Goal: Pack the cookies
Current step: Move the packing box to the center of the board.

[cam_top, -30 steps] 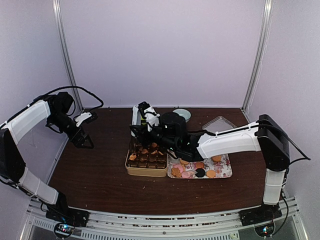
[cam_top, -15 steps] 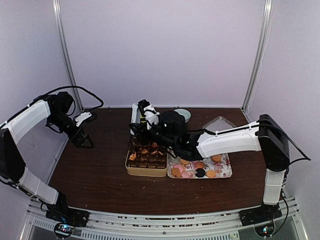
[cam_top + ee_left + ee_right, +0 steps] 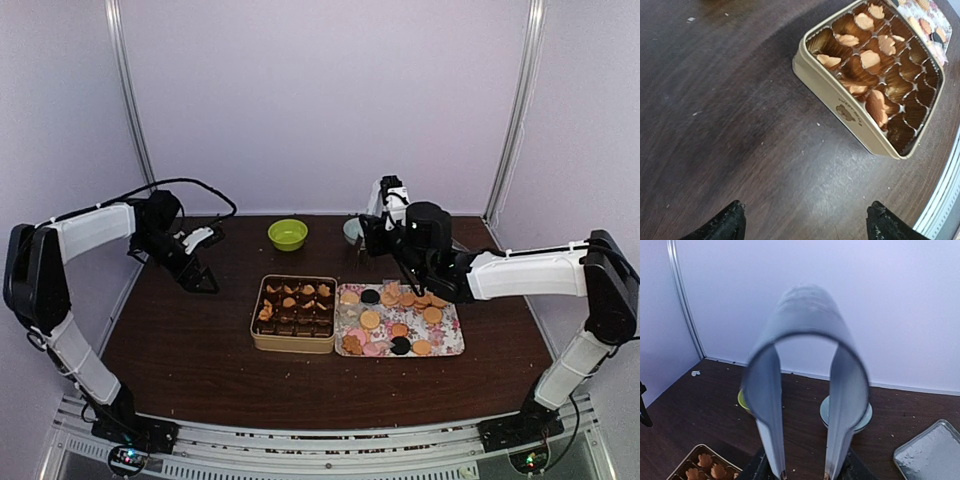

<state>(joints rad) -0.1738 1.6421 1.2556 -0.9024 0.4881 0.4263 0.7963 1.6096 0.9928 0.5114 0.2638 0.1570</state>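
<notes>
Cookies [image 3: 400, 318], round tan, pink and dark, lie on a floral tray [image 3: 452, 345] right of centre. More tan cookies [image 3: 295, 297] sit in the dark paper cups of the tan tin [image 3: 290, 343]; the left wrist view shows the tin [image 3: 840, 102] and its cookies [image 3: 870, 59] too. My right gripper [image 3: 380, 222] is behind the tray, shut on grey metal tongs [image 3: 805, 302] whose bend points up; the gripper [image 3: 805, 467] grips both arms. My left gripper [image 3: 200, 278] hangs open and empty over bare table left of the tin [image 3: 807, 225].
A green bowl [image 3: 287, 234] and a pale blue bowl [image 3: 352, 230] stand at the back; both show in the right wrist view [image 3: 743, 399] [image 3: 862, 415]. A metal tray [image 3: 930, 450] lies at the back right. Walls close off the back and sides.
My right arm has swung from over the tin to the back right, behind the floral tray, uncovering the green bowl. My left gripper has shifted a little right, toward the tin.
</notes>
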